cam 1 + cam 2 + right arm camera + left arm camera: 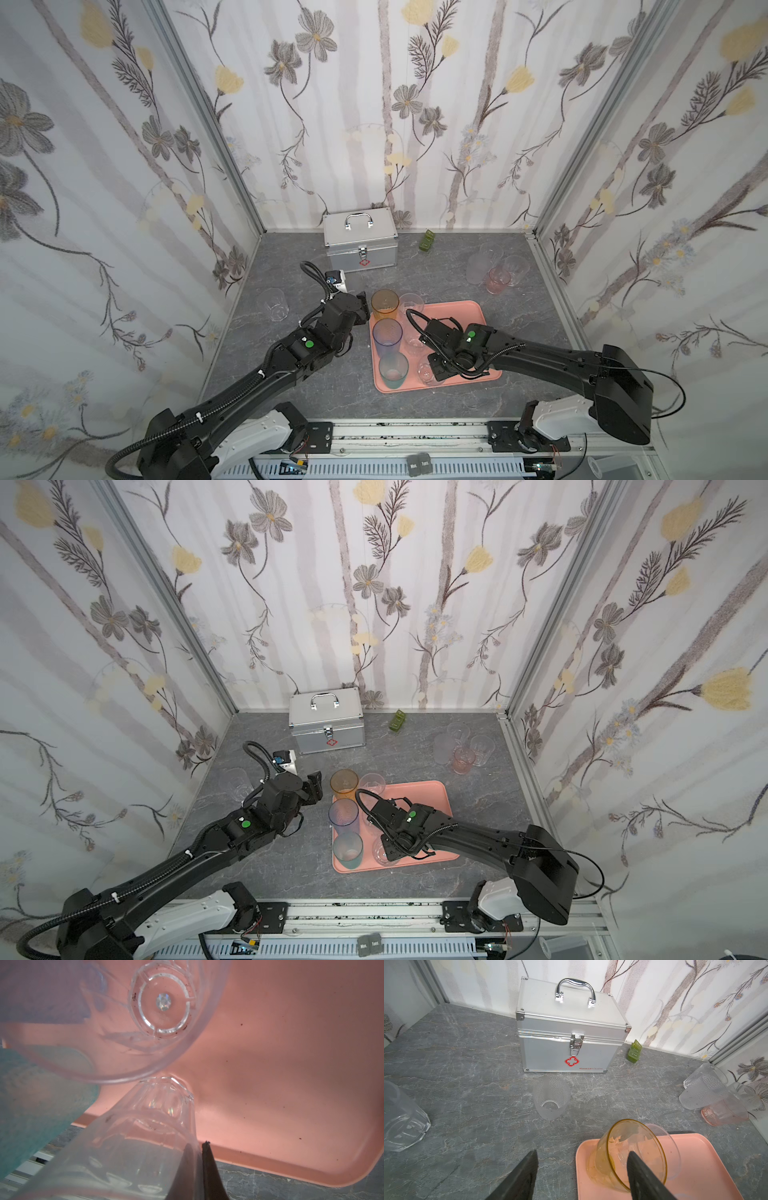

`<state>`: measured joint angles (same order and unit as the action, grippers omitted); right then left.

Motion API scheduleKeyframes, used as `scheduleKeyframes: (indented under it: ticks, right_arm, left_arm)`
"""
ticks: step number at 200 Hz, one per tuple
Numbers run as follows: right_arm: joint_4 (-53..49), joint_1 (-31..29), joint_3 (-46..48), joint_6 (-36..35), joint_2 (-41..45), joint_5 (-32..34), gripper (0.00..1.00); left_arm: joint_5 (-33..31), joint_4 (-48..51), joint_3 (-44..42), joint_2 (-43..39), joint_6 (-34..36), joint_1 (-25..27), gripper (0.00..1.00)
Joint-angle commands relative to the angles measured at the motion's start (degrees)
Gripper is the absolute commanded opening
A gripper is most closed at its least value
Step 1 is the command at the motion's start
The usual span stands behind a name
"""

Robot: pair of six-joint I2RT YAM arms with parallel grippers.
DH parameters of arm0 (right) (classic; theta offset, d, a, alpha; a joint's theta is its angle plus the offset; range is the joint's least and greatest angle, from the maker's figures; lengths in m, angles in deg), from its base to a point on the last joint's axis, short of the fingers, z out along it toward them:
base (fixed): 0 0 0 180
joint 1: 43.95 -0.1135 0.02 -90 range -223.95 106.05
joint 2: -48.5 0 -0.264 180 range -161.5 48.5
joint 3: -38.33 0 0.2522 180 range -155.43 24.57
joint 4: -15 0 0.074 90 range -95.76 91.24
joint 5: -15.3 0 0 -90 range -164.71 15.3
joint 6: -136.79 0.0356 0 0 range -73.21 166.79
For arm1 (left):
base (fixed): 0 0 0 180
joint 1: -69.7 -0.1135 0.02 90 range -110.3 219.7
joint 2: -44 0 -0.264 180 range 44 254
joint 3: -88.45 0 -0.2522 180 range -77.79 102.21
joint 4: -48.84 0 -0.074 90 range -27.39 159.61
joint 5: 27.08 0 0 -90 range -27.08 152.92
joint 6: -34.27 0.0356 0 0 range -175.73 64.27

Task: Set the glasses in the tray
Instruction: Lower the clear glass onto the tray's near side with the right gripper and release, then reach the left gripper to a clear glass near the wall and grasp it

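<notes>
While my left claw (365, 311) hangs with its fingers wide apart and nothing between them, the amber glass (385, 305) stands upright just beside one finger. It is on the corner of the tray (465, 316) nearest that claw. On the amber one's far side from the claw is a clear glass (411, 303), close against it. A blue glass (387, 332) and a teal glass (393, 370) stand in a row with the amber one along the same side of the tray. Ahead of my left claw a frosted glass (551, 1097) stands on the table (467, 1064), between the claw and a silver case (571, 1043). A faceted clear glass (273, 304) sits to the claw's outer side, well apart.

My right claw (198, 1151) is pinched together on the wall of a short clear glass (145, 1136), one finger inside and one outside. It is at the tray's near edge, beside the teal glass. Whether its base touches the tray I cannot tell. Just beyond it stands a clear tumbler (124, 1022). Far past this claw a cluster of pale glasses (496, 266), one pinkish, stands on the table off the tray.
</notes>
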<state>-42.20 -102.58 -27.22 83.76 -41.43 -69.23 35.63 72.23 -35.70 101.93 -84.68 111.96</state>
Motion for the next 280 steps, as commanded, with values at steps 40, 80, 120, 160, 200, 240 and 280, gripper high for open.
scheduleKeyframes:
  ticks: [40, 80, 120, 160, 200, 240, 280]
  right_arm:
    - [-0.1, -0.1, -3.9, -0.4, -3.4, 0.8, 0.19]
    - [-1.4, 0.3, -6.7, -0.9, -1.9, -0.9, 0.38]
    - [-3.4, 5.8, -14.6, -5.4, 1.1, -1.3, 0.45]
    - [4.3, 11.2, -19.7, -7.2, 1.8, 3.8, 0.47]
    - [13.5, 14.0, -18.6, -6.7, 0.4, 5.5, 0.48]
    - [15.7, 14.3, -17.9, -9.6, -1.1, 8.1, 0.53]
    - [16.7, 15.7, -18.1, -12.9, -1.1, 8.9, 0.55]
  left_arm:
    - [0.2, -2.0, -0.6, 0.6, 0.4, -0.7, 0.71]
    - [2.5, -2.0, -1.4, -0.6, -0.2, -2.5, 0.70]
    - [8.3, -1.8, -1.4, -1.9, 1.7, -6.9, 0.69]
    - [12.2, 0.0, -1.5, -2.5, 0.5, -13.4, 0.69]
    - [13.0, 5.1, -1.0, -1.9, 1.5, -22.2, 0.69]
    - [16.1, 6.6, -1.2, 1.0, 3.8, -33.6, 0.69]
    - [15.6, 6.7, 1.9, 10.4, 10.8, -41.4, 0.63]
